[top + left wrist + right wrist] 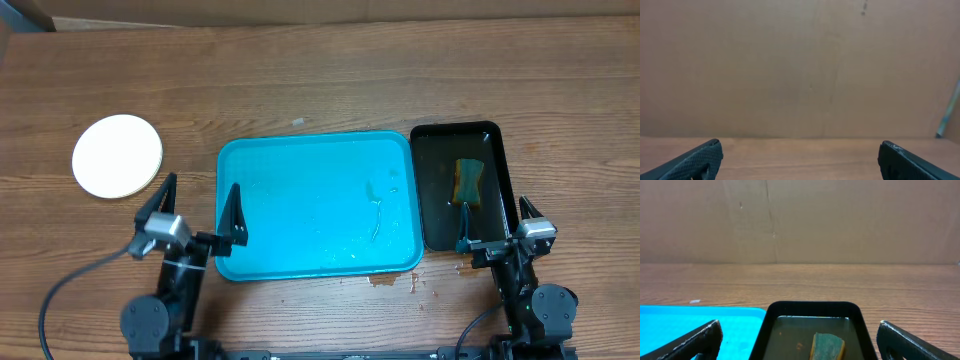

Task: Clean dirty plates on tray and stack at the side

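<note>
Two grippers: left gripper (196, 208) and right gripper (494, 222) are spread wide, with nothing held.
Plates: round white flat plates (117, 156), their count not told from above, are set near the table's left edge, forward-left of the left fingers (232, 210); the left arm is nearer.
Tray: large turquoise rectangular plastic tray (300, 200) is seen bare of plates, long axis left-right.
Views: the plates are shown overhead only; the green sponge (828, 345) in the narrow black tray (812, 305) is shown closest by the right wrist.

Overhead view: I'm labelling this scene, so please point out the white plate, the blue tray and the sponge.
white plate (117, 156), overhead view, centre of its top face.
blue tray (290, 190), overhead view, bare floor left of centre.
sponge (467, 181), overhead view, middle of its top.
</note>
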### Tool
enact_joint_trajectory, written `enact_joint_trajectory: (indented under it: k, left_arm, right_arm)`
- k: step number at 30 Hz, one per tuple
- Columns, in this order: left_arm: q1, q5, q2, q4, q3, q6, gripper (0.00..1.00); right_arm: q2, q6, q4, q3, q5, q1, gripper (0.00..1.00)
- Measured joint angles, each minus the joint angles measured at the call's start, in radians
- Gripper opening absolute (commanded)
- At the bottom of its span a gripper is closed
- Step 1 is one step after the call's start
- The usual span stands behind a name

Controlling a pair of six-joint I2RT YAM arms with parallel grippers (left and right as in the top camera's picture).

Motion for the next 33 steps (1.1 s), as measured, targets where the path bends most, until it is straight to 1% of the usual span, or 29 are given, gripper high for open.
enact_joint_trajectory:
  k: [6, 14, 18, 23, 25, 33]
  left_arm:
    - [0.000, -0.056, -0.128, 0.003, -0.103, -0.003, 1.00]
    - [0.000, -0.082, -0.179, -0.002, -0.200, -0.003, 1.00]
    - [0.000, -0.082, -0.192, -0.083, -0.214, -0.002, 1.00]
    - [0.018, -0.087, -0.241, -0.300, -0.219, -0.002, 1.00]
    - [0.031, -0.089, -0.250, -0.324, -0.219, -0.003, 1.00]
    - [0.045, -0.094, -0.254, -0.327, -0.219, 0.025, 1.00]
  right_arm:
    - [0.000, 0.000, 0.000, 0.000, 0.000, 0.000, 1.00]
    - [0.000, 0.000, 0.000, 0.000, 0.000, 0.000, 1.00]
    - [0.000, 0.000, 0.000, 0.000, 0.000, 0.000, 1.00]
    - [0.000, 0.000, 0.000, 0.000, 0.000, 0.000, 1.00]
    - [0.000, 0.000, 0.000, 0.000, 0.000, 0.000, 1.00]
    - [0.000, 0.000, 0.000, 0.000, 0.000, 0.000, 1.00]
